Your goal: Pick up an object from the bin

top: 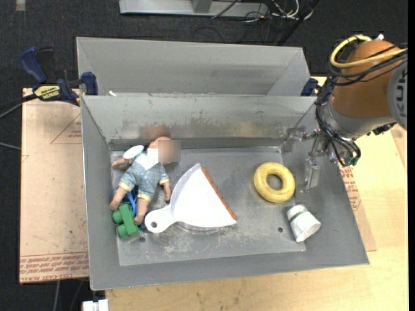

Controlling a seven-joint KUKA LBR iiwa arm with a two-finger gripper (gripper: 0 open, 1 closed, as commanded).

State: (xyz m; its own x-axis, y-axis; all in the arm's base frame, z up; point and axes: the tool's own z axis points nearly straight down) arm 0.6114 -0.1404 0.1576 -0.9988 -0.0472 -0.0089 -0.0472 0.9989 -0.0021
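**Operator:** The pincer, where is it standing?

**Spotter:** Your pincer point(310, 179) is down inside the bin point(194, 254), close to the right wall and toward the back. It hangs from the arm point(363, 89), which comes in from the right with its orange cover and a bundle of cables at the wrist.

**Operator:** Is it spread or closed?

**Spotter:** You can't tell from this angle. The tip is silvery and narrow against the grey metal, and I can't make out anything held in it.

**Operator:** What is nearest to it?

**Spotter:** A yellow ring point(274, 182) lies flat on the floor just to the left of your pincer. It is very near, but I can't say whether they touch. In front of the pincer, toward the near right corner, a small white cup point(302, 223) lies on its side, apart from the ring.

**Operator:** And further out?

**Spotter:** In the middle you have a white dustpan point(194, 203) with an orange edge, its handle pointing to the left. Past it, on the left side, a doll point(146, 173) in pale blue clothes lies on its back. A blue thing point(134, 203) sits under the doll's legs, and a green toy point(126, 224) rests by its feet, beside the dustpan's handle. All of those are well apart from your pincer.
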